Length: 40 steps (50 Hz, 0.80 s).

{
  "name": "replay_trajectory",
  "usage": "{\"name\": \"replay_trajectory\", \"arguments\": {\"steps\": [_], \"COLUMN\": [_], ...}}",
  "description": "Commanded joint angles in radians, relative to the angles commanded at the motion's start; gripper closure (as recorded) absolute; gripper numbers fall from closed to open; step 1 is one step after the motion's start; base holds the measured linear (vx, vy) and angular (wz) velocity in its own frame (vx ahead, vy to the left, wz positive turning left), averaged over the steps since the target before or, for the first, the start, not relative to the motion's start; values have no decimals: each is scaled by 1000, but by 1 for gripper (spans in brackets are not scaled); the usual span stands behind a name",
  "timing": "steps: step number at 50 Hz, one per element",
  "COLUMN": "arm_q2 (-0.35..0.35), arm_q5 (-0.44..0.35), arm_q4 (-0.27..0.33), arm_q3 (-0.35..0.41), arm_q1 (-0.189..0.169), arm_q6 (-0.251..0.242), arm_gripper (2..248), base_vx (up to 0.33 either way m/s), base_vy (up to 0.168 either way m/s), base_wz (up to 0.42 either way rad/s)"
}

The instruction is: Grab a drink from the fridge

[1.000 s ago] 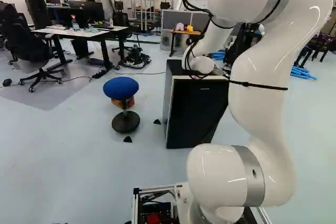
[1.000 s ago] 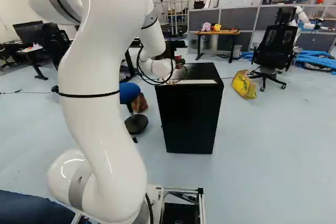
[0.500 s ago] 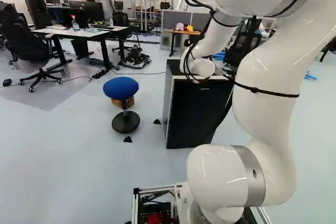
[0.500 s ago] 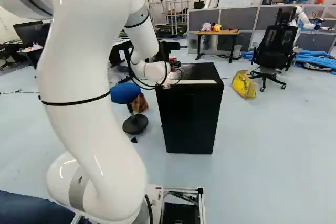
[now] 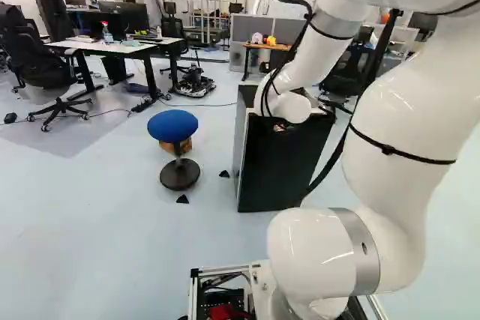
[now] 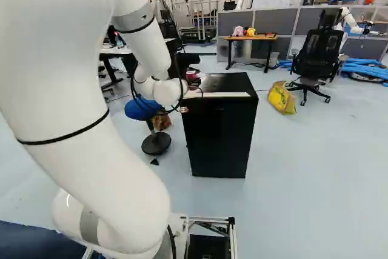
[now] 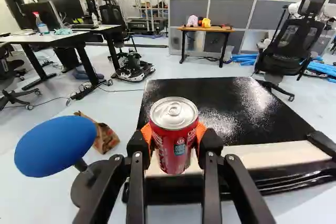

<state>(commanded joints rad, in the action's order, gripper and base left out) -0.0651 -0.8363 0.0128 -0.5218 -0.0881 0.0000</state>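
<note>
Wrist and upper links of the white arm have shifted leftward in the right base view since the earlier frame, the base keeping its place, and the drink travels with them. Left to right, I count two black mesh office chairs (image 5: pixel 34 58) at the left of the left base view, one white-topped table (image 5: pixel 112 46), one round blue stool with a black base (image 5: pixel 172 125), two small black triangular pieces (image 5: pixel 224 174) near the stool and one crumpled brown paper bag (image 7: pixel 105 137) behind it. The black gripper with orange pads (image 6: pixel 193 80) is closed on one silver-topped red can (image 7: pixel 174 135), a finger on each side; the can stands upright before the black box-shaped fridge's (image 6: pixel 221 137) glossy top and pale front strip, and whether it touches that strip I cannot tell. Beyond are one wood-topped desk (image 6: pixel 251 37) with two soft toys, one pink (image 6: pixel 237 31) and one yellow (image 6: pixel 250 31), grey partition panels (image 6: pixel 276 23), one yellow bag (image 6: pixel 282 97) and another black mesh chair (image 6: pixel 320 53). Pale floor (image 6: pixel 315 168) separates stool from fridge and spreads widely right of the fridge; the can hangs near its front edge.
</note>
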Motion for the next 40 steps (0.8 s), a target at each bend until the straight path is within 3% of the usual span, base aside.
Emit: {"name": "replay_trajectory", "arguments": {"steps": [20,40], "arm_q2": [140,242], "arm_q5": [-15,-26], "arm_q4": [-5,-9], "arm_q3": [176,306], "arm_q1": [36,62], "arm_q6": [0,0], "arm_gripper": [151,151], "base_vx": [0,0], "base_vy": [0,0], "base_wz": [0,0]}}
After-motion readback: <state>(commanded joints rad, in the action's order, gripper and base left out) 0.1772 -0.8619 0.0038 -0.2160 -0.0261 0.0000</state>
